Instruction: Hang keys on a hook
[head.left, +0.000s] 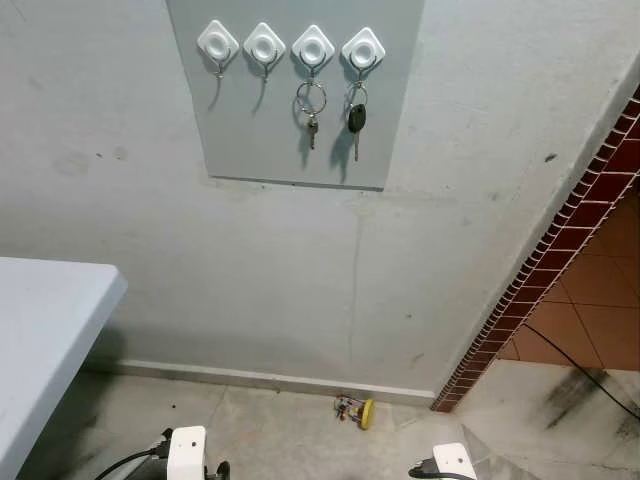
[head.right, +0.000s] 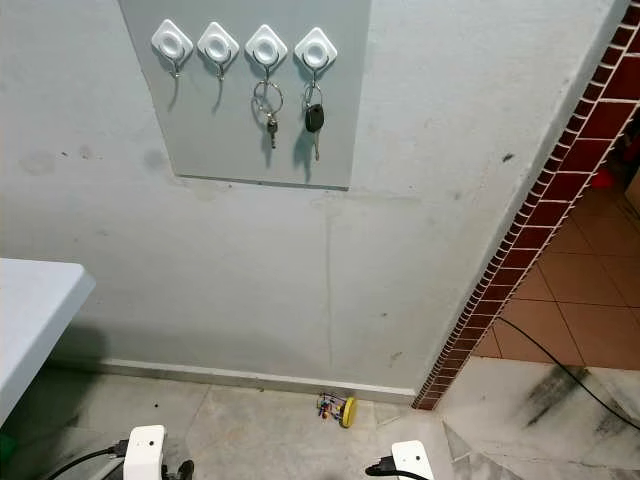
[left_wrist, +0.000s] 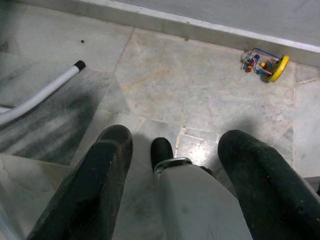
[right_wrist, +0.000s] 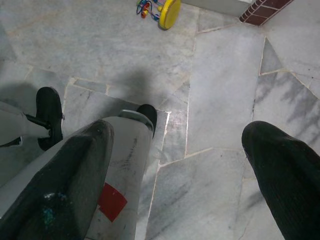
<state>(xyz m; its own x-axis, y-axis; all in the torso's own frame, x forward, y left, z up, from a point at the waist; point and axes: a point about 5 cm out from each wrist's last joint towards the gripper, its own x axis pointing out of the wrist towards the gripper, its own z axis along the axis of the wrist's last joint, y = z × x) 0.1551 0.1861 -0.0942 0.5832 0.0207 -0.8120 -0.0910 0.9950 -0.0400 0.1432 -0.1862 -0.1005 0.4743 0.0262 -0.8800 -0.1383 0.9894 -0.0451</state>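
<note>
The worktop (head.left: 45, 330) stands left. Both arms hang idle; the left tool (left_wrist: 172, 170) and right tool (right_wrist: 185, 160) are spread apart, holding nothing. Keys (head.left: 311, 108) and (head.left: 356, 120) hang on the two right hooks; the left hooks (head.left: 218, 45) stay free. Likely little remains: keep clear.

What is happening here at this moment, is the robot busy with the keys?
Nothing is being handled right now. Two sets of keys already hang on the grey wall board: a key ring on the third hook and a black-headed key on the fourth. The two leftmost hooks are free. Both arms hang low, the left pincer and the right pincer open over the floor. A small yellow toy lies by the wall.
</note>
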